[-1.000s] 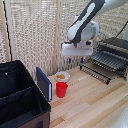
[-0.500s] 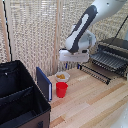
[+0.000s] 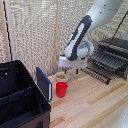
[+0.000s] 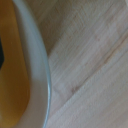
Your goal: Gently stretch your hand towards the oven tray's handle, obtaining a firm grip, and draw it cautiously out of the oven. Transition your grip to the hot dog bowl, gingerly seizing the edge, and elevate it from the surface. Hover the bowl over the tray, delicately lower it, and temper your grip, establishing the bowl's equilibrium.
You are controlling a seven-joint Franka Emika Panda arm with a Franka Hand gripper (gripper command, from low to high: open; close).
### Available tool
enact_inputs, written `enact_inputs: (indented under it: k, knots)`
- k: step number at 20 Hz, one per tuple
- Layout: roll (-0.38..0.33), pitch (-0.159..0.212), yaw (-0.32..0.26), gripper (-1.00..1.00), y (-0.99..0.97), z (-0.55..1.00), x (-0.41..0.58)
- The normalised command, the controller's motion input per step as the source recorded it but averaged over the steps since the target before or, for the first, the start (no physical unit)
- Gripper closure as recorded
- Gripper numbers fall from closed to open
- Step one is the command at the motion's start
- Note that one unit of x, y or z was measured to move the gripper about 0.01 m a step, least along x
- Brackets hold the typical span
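Note:
The hot dog bowl (image 3: pixel 61 76) is a small white bowl with yellowish food, standing on the wooden table just behind the red cup. My gripper (image 3: pixel 66 70) hangs right over it, very low; its fingers are small but visible in the exterior view. The wrist view shows the bowl's white rim (image 4: pixel 41 75) up close, with yellow food (image 4: pixel 14 75) inside and bare wood beside it. The oven (image 3: pixel 118 46) stands at the exterior view's right. The oven tray (image 3: pixel 109 60) is drawn out in front of it, with its handle (image 3: pixel 102 65) along the front edge.
A red plastic cup (image 3: pixel 61 89) stands in front of the bowl. A blue flat object (image 3: pixel 44 84) leans against a big black bin (image 3: pixel 19 97) at the exterior view's left. The oven's lowered door (image 3: pixel 97 74) lies near the bowl. A slatted blind (image 3: pixel 35 35) is behind.
The arm has dropped lower, bringing my gripper down closer to the bowl. The bowl, cup and tray have not moved.

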Motion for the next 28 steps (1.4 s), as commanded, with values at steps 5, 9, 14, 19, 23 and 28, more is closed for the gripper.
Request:
enact_inputs:
  k: [5, 9, 14, 19, 23, 28]
  knots:
    - [0.001, 0.048, 0.0, 1.0, -0.01, -0.12, 0.067]
    - [0.0, 0.004, 0.0, 1.0, 0.0, 0.0, 0.0]
    - [0.0, 0.0, 0.034, 1.0, 0.0, -0.01, 0.0]
    - [0.0, 0.0, 0.024, 1.0, 0.0, 0.0, 0.0]
    - [0.0, -0.029, -0.093, 1.0, 0.01, 0.08, 0.0]
    - [0.008, -0.032, -0.131, 1.0, 0.0, 0.4, 0.0]
